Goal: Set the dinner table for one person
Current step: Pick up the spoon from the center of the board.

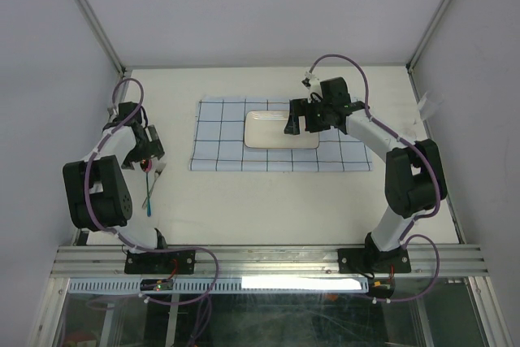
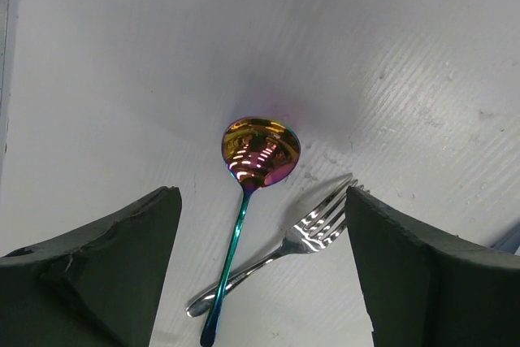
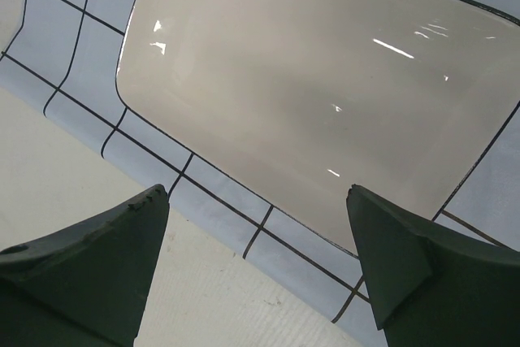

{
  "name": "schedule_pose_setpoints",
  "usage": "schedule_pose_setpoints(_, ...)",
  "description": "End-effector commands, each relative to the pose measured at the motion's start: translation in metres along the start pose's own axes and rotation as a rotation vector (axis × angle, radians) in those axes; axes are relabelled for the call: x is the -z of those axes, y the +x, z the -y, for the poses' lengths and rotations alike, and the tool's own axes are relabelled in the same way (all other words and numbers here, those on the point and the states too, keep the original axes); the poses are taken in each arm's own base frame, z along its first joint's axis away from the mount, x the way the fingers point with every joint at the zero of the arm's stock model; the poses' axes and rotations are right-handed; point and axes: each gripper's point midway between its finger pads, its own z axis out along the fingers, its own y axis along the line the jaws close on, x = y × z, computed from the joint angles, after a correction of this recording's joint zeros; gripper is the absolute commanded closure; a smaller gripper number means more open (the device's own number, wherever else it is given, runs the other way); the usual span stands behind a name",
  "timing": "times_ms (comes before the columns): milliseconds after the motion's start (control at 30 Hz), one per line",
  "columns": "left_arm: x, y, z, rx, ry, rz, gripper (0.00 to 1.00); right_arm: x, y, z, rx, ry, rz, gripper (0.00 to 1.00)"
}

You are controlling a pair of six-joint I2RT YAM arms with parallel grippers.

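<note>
The dinner table [image 1: 260,201] is a cream-white top. A pale-blue gridded cloth [image 1: 219,148] lies at its middle with a white rectangular plate [image 1: 268,130] on it. My right gripper [image 1: 291,126] hovers open and empty over the plate's right part. In the right wrist view the plate [image 3: 325,79], the cloth [image 3: 219,193] and my open gripper [image 3: 256,193] show. My left gripper [image 1: 146,158] is open above an iridescent spoon [image 2: 258,150] and a silver fork [image 2: 313,233], whose handles cross on the table [image 2: 366,38]. My left gripper [image 2: 262,194] holds nothing.
Aluminium rails [image 1: 268,259] run along the near edge, with both arm bases bolted there. Grey walls and corner posts [image 1: 89,14] enclose the back and sides. The spoon's teal handle [image 1: 149,197] lies near the left arm.
</note>
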Motion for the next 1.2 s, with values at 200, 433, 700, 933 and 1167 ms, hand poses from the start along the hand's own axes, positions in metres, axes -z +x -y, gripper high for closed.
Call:
schedule_pose_setpoints(200,-0.006,-0.032,-0.002,-0.009,-0.017,0.038,0.27,0.008,-0.02,-0.009,0.03,-0.024,0.073,0.06)
schedule_pose_setpoints(433,-0.012,-0.028,-0.003,-0.016,-0.031,0.017,0.27,0.008,-0.02,-0.008,0.032,-0.019,0.072,0.06)
schedule_pose_setpoints(700,-0.016,-0.028,-0.004,-0.019,-0.049,-0.001,0.37,0.005,-0.017,-0.005,0.029,-0.011,0.06,0.06)
schedule_pose_setpoints(933,-0.018,-0.028,-0.006,-0.019,-0.062,-0.013,0.41,0.006,-0.017,-0.007,0.029,-0.018,0.061,0.06)
schedule_pose_setpoints(1167,-0.021,-0.032,-0.006,-0.024,-0.073,-0.022,0.46,0.008,-0.016,-0.007,0.028,-0.016,0.063,0.06)
